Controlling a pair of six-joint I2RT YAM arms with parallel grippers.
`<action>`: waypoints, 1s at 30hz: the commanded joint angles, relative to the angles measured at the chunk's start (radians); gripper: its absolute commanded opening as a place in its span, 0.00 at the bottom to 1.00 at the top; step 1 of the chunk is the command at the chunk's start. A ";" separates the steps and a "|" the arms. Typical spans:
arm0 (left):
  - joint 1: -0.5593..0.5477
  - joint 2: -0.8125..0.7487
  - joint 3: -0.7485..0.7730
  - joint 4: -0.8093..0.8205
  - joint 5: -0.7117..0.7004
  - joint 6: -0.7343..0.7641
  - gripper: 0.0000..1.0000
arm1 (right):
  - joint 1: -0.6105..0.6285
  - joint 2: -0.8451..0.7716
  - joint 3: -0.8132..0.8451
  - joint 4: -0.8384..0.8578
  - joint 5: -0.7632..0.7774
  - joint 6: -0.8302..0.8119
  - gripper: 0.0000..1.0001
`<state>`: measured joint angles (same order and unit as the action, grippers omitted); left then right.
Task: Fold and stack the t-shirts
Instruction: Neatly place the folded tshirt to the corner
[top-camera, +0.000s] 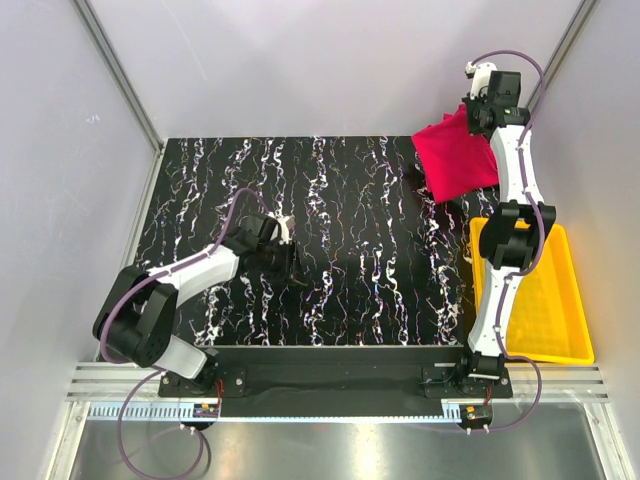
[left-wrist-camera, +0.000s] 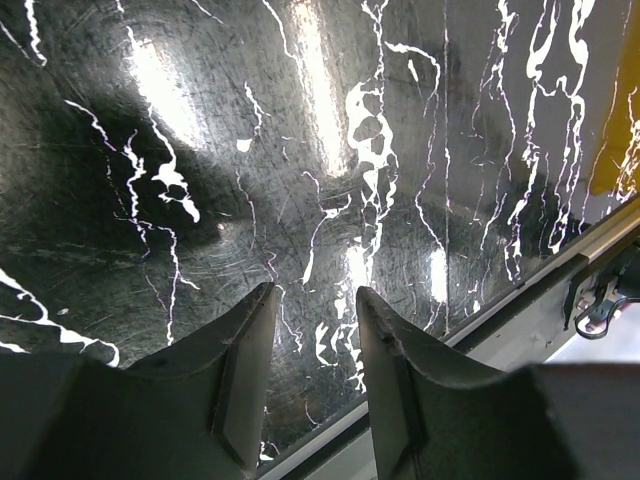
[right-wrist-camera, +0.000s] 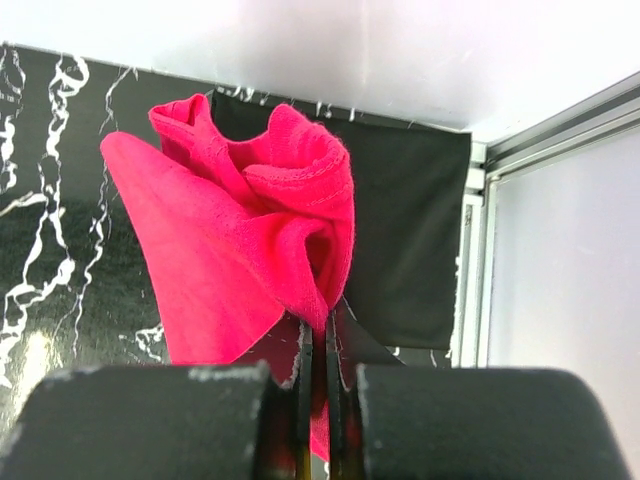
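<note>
My right claw (right-wrist-camera: 327, 335) pinches the red t-shirt (right-wrist-camera: 230, 250), which hangs bunched above the black t-shirt (right-wrist-camera: 410, 230) lying flat at the far right corner of the tabletop (top-camera: 330, 200). My left claw (left-wrist-camera: 315, 295) stands parted, empty. I judge folding and stacking unfinished.

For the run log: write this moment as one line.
left gripper: open, empty | right gripper: shut on red t-shirt | black t-shirt: on table

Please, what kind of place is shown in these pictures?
Probably a robot test cell in a lab: plain white walls on metal posts enclose one black veined tabletop.
</note>
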<state>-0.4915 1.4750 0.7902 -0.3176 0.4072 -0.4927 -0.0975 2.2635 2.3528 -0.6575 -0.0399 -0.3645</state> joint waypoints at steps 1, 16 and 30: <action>0.010 0.007 0.032 0.038 0.039 0.019 0.42 | -0.016 0.019 0.103 0.041 0.000 0.013 0.00; 0.028 0.056 0.043 0.045 0.058 0.013 0.42 | -0.044 0.157 0.241 0.042 0.023 0.027 0.00; 0.028 0.114 0.081 0.043 0.071 -0.003 0.42 | -0.077 0.278 0.313 0.090 -0.002 0.042 0.00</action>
<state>-0.4686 1.5791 0.8337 -0.2974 0.4469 -0.4946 -0.1627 2.5145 2.6041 -0.6441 -0.0391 -0.3328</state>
